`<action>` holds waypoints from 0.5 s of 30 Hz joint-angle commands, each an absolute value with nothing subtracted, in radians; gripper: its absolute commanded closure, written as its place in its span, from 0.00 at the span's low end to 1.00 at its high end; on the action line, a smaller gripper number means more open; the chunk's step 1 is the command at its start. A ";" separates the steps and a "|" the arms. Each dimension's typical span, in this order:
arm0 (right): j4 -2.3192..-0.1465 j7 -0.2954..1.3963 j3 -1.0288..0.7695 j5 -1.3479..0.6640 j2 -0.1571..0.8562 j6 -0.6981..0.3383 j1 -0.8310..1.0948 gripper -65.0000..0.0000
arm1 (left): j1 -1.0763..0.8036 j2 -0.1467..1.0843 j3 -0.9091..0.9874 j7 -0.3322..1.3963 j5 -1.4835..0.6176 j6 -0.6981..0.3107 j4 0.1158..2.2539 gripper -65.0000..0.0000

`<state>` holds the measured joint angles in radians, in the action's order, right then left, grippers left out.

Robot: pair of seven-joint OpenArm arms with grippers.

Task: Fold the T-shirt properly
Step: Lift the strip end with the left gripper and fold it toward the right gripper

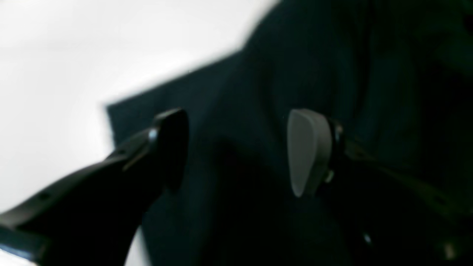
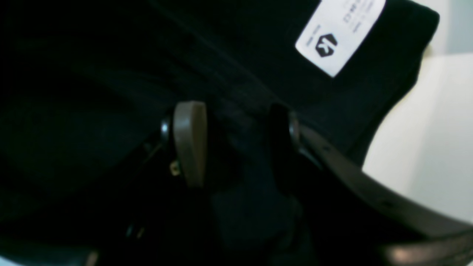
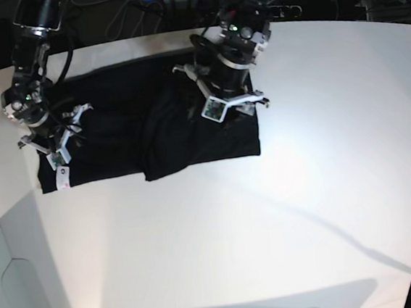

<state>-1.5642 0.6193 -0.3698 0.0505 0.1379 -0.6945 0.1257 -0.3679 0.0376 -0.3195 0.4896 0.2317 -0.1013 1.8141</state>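
The black T-shirt [image 3: 117,144] lies rumpled across the far part of the white worktop [image 3: 327,208], a white label near one edge. Left claw [image 1: 238,151] and right claw [image 2: 236,144] both point down over the cloth, jaws partly open, neither gripping anything.

Bright white glare, soft shadows in the base view; left wrist view blurred.

On the white tag [image 2: 340,33] on the black cloth [image 2: 244,74], I read a K-like logo; other txt too blurry.
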 commanded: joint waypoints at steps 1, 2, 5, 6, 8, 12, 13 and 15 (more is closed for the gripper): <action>-1.567 0.653 -0.372 0.084 0.148 -0.698 0.124 0.57 | -0.366 0.030 -0.357 0.461 0.226 -0.105 1.813 0.37; -1.567 0.653 -0.372 0.084 0.148 -0.698 0.124 0.57 | -0.366 0.030 -0.386 0.461 0.226 -0.105 1.799 0.37; -1.569 0.653 -0.374 0.084 0.148 -0.698 0.124 0.57 | -0.335 0.030 -0.498 0.461 0.226 -0.105 1.758 0.37; -1.569 0.653 -0.377 0.084 0.148 -0.698 0.124 0.57 | -0.325 0.030 -0.533 0.461 0.226 -0.105 1.745 0.37; -1.569 0.653 -0.378 0.084 0.148 -0.698 0.124 0.57 | -0.295 0.031 -0.595 0.460 0.226 -0.105 1.724 0.37; -1.600 0.653 -0.380 0.084 0.148 -0.698 0.122 0.57 | -0.225 0.028 -0.696 0.455 0.226 -0.105 1.702 0.37; -1.612 0.653 -0.380 0.084 0.148 -0.698 0.122 0.57 | -0.216 0.027 -0.707 0.455 0.226 -0.105 1.710 0.37; -1.652 0.653 -0.380 0.084 0.148 -0.698 0.122 0.56 | -0.214 0.024 -0.710 0.453 0.226 -0.105 1.727 0.37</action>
